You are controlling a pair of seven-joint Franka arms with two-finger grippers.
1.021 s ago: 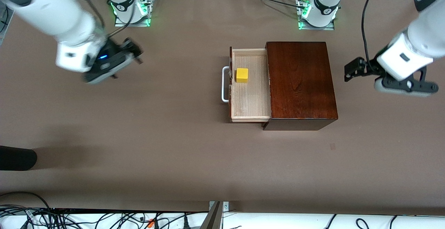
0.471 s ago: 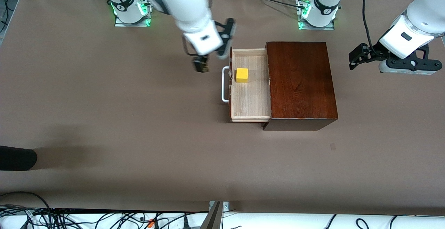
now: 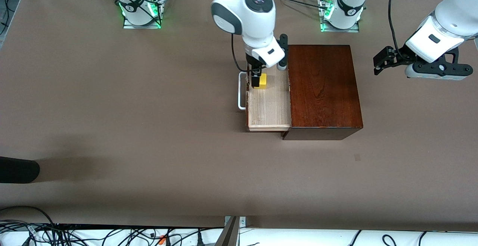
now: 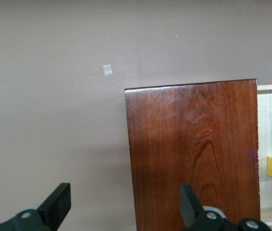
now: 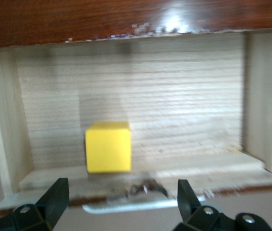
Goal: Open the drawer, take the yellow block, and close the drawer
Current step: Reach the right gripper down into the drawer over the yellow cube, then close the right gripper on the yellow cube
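Observation:
The drawer (image 3: 269,108) stands pulled out of the dark-wood box (image 3: 323,89) toward the right arm's end of the table, white handle (image 3: 242,93) outermost. The yellow block (image 3: 263,82) lies in the tray close to the drawer's front, in the part farther from the front camera. My right gripper (image 3: 255,72) hangs open over the drawer's front edge, partly covering the block. In the right wrist view the block (image 5: 108,147) sits just past the open right gripper (image 5: 121,192), untouched, with the handle (image 5: 141,204) below it. My left gripper (image 3: 437,73) waits open in the air.
In the left wrist view the open left gripper (image 4: 125,197) hovers over the box's edge (image 4: 193,154) at the left arm's end. A small pale mark (image 3: 357,157) is on the table nearer the front camera. A dark object (image 3: 16,169) lies at the table's edge.
My right arm has swung from the right arm's end of the table to above the open drawer and turned downward. The left gripper shifted slightly. Drawer and block have not moved.

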